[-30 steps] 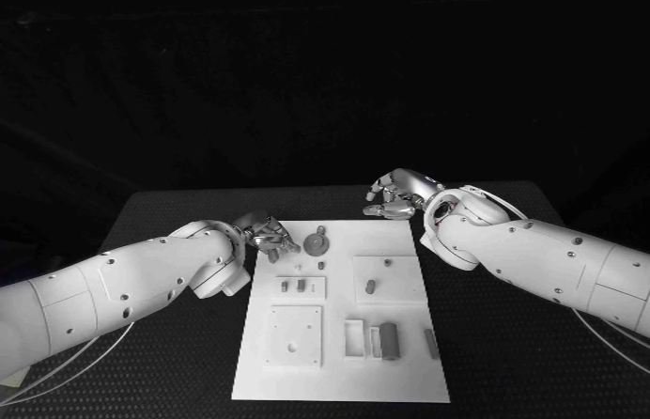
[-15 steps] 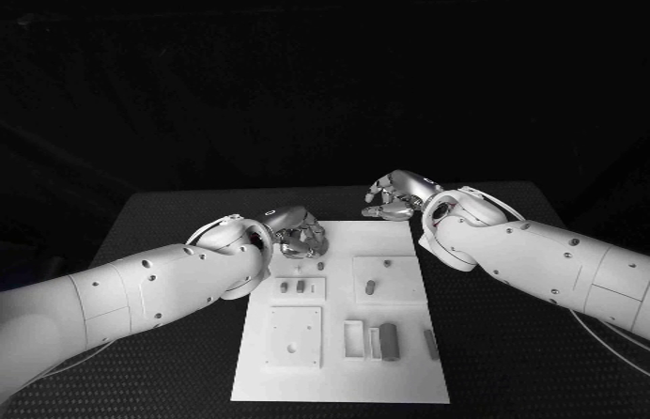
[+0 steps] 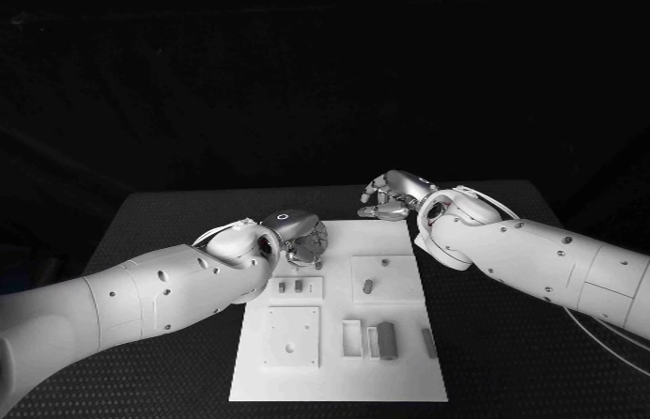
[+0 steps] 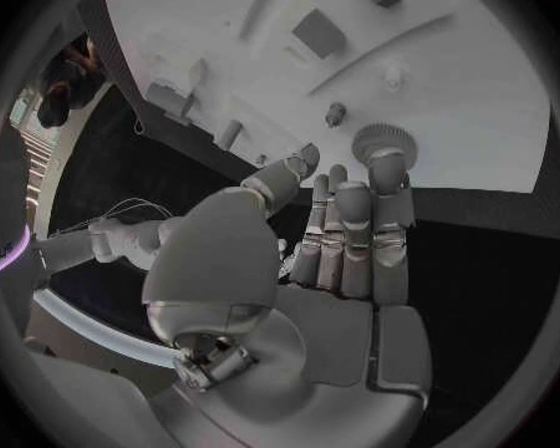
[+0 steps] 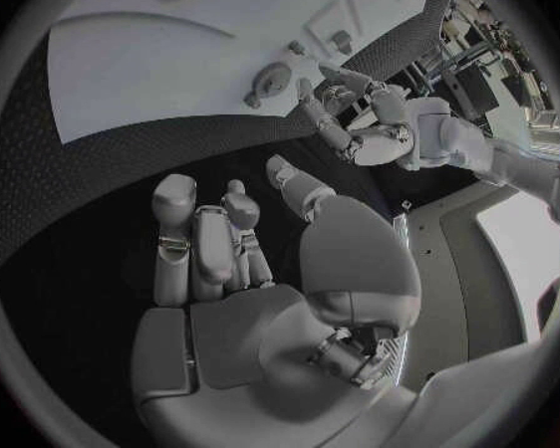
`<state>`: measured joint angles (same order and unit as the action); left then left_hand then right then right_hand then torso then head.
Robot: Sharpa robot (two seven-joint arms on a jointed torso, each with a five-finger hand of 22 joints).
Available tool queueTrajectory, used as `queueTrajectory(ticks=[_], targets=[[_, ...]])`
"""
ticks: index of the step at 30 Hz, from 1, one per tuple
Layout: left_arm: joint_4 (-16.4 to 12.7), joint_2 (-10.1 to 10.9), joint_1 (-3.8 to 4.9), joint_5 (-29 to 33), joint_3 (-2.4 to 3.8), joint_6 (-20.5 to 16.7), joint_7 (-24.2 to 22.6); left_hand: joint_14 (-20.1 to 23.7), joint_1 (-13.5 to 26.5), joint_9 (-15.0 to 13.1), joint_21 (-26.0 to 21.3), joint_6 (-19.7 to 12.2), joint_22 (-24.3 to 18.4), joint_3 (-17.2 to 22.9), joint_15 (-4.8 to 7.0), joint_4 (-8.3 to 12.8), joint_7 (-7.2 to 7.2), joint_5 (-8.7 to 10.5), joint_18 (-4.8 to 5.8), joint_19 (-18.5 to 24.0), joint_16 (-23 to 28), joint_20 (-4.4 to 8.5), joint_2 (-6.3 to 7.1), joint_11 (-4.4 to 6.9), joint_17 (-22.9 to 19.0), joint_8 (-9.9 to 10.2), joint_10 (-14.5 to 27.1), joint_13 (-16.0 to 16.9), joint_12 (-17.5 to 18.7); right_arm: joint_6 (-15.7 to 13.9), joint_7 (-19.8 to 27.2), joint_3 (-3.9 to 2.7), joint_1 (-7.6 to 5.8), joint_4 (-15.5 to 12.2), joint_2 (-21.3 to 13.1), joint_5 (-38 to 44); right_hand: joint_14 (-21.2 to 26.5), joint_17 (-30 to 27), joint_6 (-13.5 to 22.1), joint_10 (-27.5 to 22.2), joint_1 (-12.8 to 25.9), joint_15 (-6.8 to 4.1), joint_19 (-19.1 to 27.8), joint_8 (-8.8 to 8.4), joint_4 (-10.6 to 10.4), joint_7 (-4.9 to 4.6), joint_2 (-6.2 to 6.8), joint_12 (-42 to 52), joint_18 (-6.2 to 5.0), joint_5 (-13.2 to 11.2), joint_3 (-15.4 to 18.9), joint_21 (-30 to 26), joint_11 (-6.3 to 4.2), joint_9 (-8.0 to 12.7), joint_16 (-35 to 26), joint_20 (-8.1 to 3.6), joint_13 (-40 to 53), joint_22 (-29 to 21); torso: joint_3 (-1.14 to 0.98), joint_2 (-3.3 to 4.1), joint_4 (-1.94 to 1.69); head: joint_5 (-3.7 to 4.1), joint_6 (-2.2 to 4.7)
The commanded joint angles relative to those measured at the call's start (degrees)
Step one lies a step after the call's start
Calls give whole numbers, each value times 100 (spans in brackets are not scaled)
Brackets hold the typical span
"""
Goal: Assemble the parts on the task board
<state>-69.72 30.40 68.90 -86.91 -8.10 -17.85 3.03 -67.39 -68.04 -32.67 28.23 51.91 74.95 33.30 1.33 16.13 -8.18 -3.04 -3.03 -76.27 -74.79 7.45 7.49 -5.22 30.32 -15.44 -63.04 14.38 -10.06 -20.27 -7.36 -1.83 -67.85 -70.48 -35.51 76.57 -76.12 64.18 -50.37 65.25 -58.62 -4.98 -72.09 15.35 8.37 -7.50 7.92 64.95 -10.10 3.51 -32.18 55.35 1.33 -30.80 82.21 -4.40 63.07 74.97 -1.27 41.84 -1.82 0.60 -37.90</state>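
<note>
Task board: middle of the table.
Left hand: over board's far left corner.
Right hand: beyond board's far edge.

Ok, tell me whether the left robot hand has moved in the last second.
Yes. In the head view the left robot hand has come in from the task board's left edge and now sits over its far left corner, above the round geared part.

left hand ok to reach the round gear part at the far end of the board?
Probably yes. The left hand hangs over the board's far end with fingers apart, holding nothing, fingertips right by the gear. Nothing lies between them; the right hand sits off the far edge.
</note>
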Motion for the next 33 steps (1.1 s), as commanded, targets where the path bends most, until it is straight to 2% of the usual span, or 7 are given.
queueTrajectory(ticks=[1, 7, 14, 21, 25, 29, 33], targets=[[20, -29, -10, -243, -2, 72, -5, 34, 41, 36, -12, -87, 84, -2, -82, -13, -138, 1, -613, 46, 25, -92, 119, -89, 0, 79, 256, -60, 147, 67, 29, -2, 3, -2, 8, 7, 48, 4, -2, -48, 16, 3, 9, -31, -21, -31, -16, -22, -490, 7, 19, -23, -5, -10, -22, -34, -10, 96, 2, 3, -6, 13, -10], [31, -53, -15, -238, -17, 324, 22, 82, 135, 65, -43, -71, 93, -37, -160, -55, -120, 4, -689, 76, 31, -181, 160, -165, 10, 82, 340, -131, 294, 61, 30, -2, 4, 2, 10, 7, 50, 0, -1, -48, 17, 3, 9, -31, -21, -31, -16, -22, -490, 7, 19, -23, -5, -10, -24, -34, -10, 96, -1, -2, -8, 27, -23], [74, -70, -40, -238, -22, 405, 68, 108, 220, 78, -54, -28, 103, -78, -171, -104, -95, 5, -726, 87, 23, -205, 171, -174, 22, 66, 296, -152, 338, 58, 29, -2, 6, 4, 7, 8, 47, 6, -1, -48, 17, 3, 8, -32, -21, -31, -17, -22, -490, 7, 19, -23, -5, -10, -22, -34, -10, 96, 7, -2, -17, 44, -24], [137, -109, -88, -299, -34, 358, 166, 110, 231, 83, -54, 21, 107, -80, -164, -123, -116, 4, -738, 82, 14, -204, 139, -167, 29, 45, 258, -160, 357, 54, 28, -2, 6, 3, 8, 9, 51, -1, 0, -48, 17, 4, 8, -33, -22, -32, -16, -21, -490, 7, 20, -23, -4, -10, -24, -34, -10, 97, -5, -4, -16, 36, -40], [214, -157, -118, -318, -40, 285, 162, 105, 204, 88, -51, 39, 109, -61, -158, -120, -109, 3, -746, 74, 7, -201, 100, -161, 33, 39, 232, -162, 365, 53, 27, -2, 7, 6, 7, 11, 48, 5, 0, -48, 17, 4, 8, -33, -22, -32, -17, -21, -490, 7, 20, -23, -4, -10, -23, -34, -10, 97, 4, -1, -15, 43, -42], [262, -195, -173, -322, -44, 240, 143, 103, 185, 94, -51, 55, 110, -44, -152, -120, -104, -1, -747, 71, 5, -200, 74, -154, 35, 35, 197, -161, 366, 45, 24, -2, 7, -2, 10, 14, 50, 0, 1, -48, 16, 4, 8, -34, -21, -32, -17, -21, -490, 7, 19, -23, -4, -11, -24, -34, -10, 97, 0, -3, -9, 36, -36], [288, -213, -188, -320, -44, 150, 119, 102, 184, 100, -50, 50, 111, -40, -150, -122, -106, -2, -746, 69, 4, -199, 67, -152, 36, 40, 188, -162, 369, 37, 23, -2, 8, -1, 1, 14, 52, -2, 3, -48, 16, 4, 8, -35, -21, -32, -17, -21, -490, 7, 19, -23, -4, -11, -25, -34, -10, 97, -3, -2, -8, 51, -42]])
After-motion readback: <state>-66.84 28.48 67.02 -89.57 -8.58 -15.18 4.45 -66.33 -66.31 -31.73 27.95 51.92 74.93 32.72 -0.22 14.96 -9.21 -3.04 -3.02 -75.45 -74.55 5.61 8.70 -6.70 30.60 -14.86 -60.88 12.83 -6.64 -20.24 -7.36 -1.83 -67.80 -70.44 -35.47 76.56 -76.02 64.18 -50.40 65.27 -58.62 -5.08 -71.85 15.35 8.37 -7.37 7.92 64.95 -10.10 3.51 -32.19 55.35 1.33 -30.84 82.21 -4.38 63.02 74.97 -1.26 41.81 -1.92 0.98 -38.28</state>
